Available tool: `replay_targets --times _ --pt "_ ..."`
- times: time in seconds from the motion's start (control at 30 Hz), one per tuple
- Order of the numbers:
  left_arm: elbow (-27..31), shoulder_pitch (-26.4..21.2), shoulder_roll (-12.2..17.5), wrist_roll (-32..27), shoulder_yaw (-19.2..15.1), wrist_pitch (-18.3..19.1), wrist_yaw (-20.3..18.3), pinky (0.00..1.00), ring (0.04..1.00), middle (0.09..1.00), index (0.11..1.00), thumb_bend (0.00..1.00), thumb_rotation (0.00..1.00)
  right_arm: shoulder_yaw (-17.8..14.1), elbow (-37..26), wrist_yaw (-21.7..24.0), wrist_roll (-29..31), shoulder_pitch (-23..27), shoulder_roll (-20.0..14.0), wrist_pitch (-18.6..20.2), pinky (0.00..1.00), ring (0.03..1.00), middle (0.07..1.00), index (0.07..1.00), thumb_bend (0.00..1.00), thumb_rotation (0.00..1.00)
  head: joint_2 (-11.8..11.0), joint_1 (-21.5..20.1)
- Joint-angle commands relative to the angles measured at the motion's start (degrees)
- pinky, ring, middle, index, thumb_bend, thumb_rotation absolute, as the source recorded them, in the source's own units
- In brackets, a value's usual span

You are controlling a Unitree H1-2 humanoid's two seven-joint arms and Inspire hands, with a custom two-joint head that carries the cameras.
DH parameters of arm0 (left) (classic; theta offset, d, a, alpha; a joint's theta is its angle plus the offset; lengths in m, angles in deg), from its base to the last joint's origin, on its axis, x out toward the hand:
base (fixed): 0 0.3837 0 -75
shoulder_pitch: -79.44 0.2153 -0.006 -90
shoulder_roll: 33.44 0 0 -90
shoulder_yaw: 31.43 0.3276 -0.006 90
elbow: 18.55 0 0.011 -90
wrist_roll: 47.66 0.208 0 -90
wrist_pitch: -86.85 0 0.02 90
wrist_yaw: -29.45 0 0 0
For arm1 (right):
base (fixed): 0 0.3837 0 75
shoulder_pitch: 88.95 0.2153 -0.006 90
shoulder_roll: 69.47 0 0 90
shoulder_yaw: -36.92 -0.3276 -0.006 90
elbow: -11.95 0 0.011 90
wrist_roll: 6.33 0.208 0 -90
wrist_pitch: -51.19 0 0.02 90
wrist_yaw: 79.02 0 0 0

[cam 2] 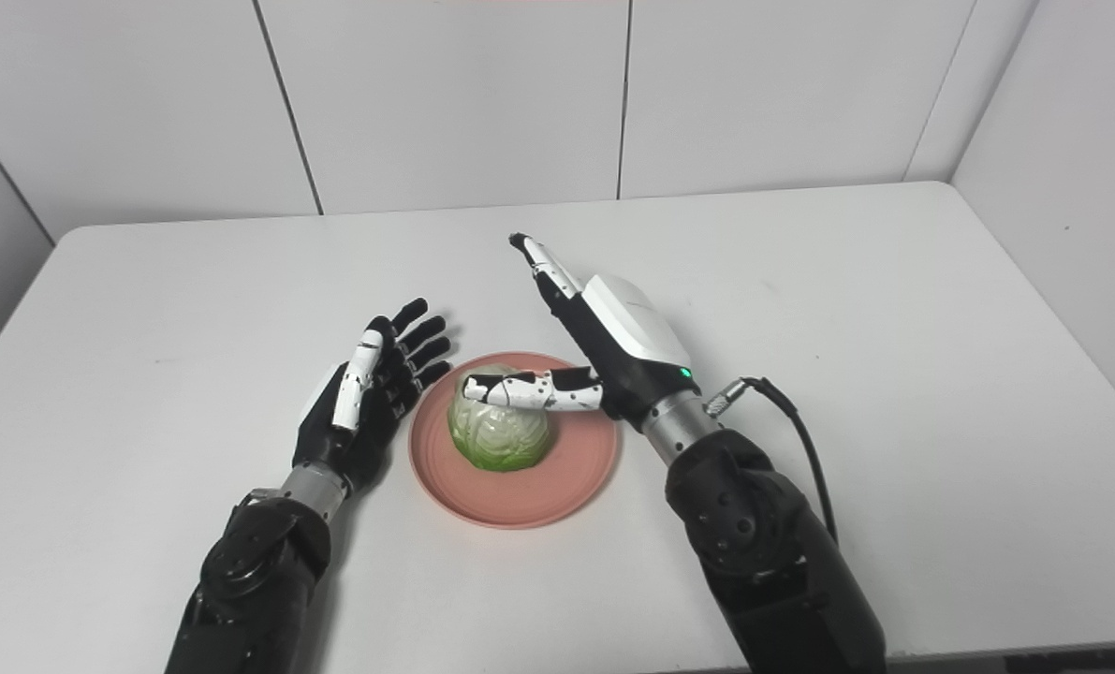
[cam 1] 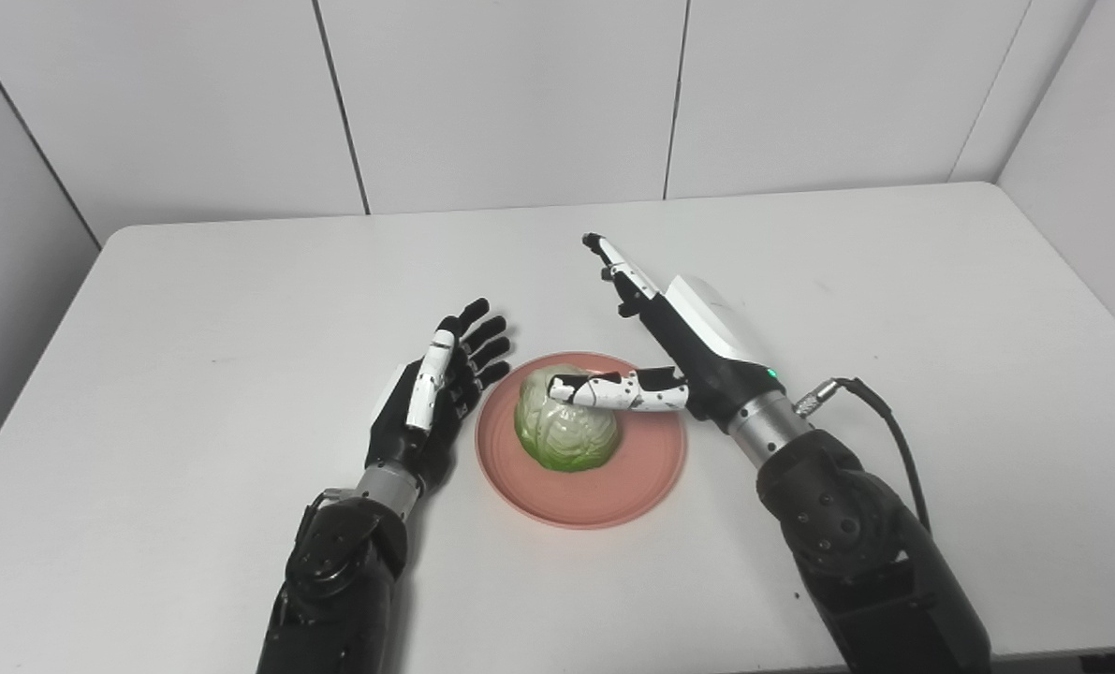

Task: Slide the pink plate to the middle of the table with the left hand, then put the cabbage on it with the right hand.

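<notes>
A pink plate (cam 1: 613,487) lies near the middle of the white table (cam 1: 192,309). A green and white cabbage (cam 1: 562,435) sits on the plate, toward its left side. My right hand (cam 1: 679,342) is open just right of the plate; its thumb reaches over the top of the cabbage and its fingers point away toward the far edge. My left hand (cam 1: 440,384) is open, fingers spread, lying just left of the plate's rim and holding nothing. In the right eye view the cabbage (cam 2: 499,432) sits on the plate (cam 2: 557,487) the same way.
White wall panels stand behind the table. A black cable (cam 1: 880,412) loops from my right wrist over the table.
</notes>
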Motion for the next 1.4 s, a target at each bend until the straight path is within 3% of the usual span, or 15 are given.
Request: replay_targets --times 0.0,0.1,0.2,0.37,0.5,0.67,0.9,1.03,1.17,1.37 --pt "1.02 1.39 0.74 1.00 -0.60 -2.46 0.97 0.95 0.945 0.960 0.951 0.43 1.00 -1.78 -2.74 -2.85 0.22 -0.41 0.25 -2.99 0.85 0.943 0.989 1.000 0.94 0.97 -0.01 0.04" --pt "2.15 2.81 1.15 1.78 -0.42 -5.46 0.73 0.99 0.980 0.987 0.981 0.43 1.00 -4.08 -3.06 -5.08 1.70 -3.02 1.09 -3.12 0.88 0.947 0.983 0.995 0.83 1.00 -0.06 0.11" --pt "3.50 4.69 1.96 4.92 0.45 -9.00 1.24 1.00 0.997 0.999 0.998 0.43 1.00 -6.10 -1.16 -8.54 3.25 -6.39 1.43 -6.48 0.87 0.934 0.962 0.974 0.75 1.00 0.03 0.38" --pt "5.10 7.61 3.01 9.70 1.79 -13.54 2.23 1.00 1.000 1.000 1.000 0.45 1.00 -8.25 1.87 -12.29 6.23 -11.04 2.53 -11.36 0.89 0.941 0.959 0.970 0.71 1.00 0.08 0.31" --pt "7.81 10.43 3.35 10.62 2.42 -12.08 1.70 1.00 1.000 1.000 1.000 0.46 1.00 -9.01 3.92 -14.80 7.73 -14.57 3.70 -14.43 0.90 0.945 0.960 0.971 0.70 1.00 0.33 -0.02" --pt "11.09 13.93 3.67 12.99 3.67 -9.06 2.01 1.00 1.000 0.999 0.984 0.50 1.00 -9.16 5.84 -15.01 9.43 -16.32 4.16 -16.12 0.92 0.954 0.964 0.957 0.60 1.00 0.40 -0.34" --pt "9.73 14.97 4.11 12.52 3.52 -10.02 1.70 0.98 0.986 0.985 0.970 0.46 1.00 -9.83 9.83 -15.71 12.65 -16.55 4.77 -20.60 0.92 0.950 0.954 0.950 0.58 1.00 0.58 -0.35" --pt "8.67 14.72 4.23 11.60 3.34 -10.95 1.45 0.96 0.970 0.972 0.959 0.45 1.00 -10.07 11.17 -14.51 16.42 -16.46 5.00 -21.37 0.85 0.945 0.965 0.953 0.56 1.00 0.75 0.00" --pt "7.93 14.44 4.15 11.29 3.21 -11.22 1.48 0.95 0.957 0.959 0.947 0.46 1.00 -9.17 11.07 -14.10 14.17 -16.49 4.04 -19.45 0.89 0.942 0.956 0.944 0.61 1.00 0.87 0.32" --pt "6.56 14.03 4.22 10.97 3.18 -12.47 1.55 0.93 0.937 0.946 0.941 0.46 1.00 -8.82 11.35 -13.59 12.81 -16.14 3.13 -19.00 0.88 0.924 0.930 0.917 0.58 1.00 1.34 0.29"
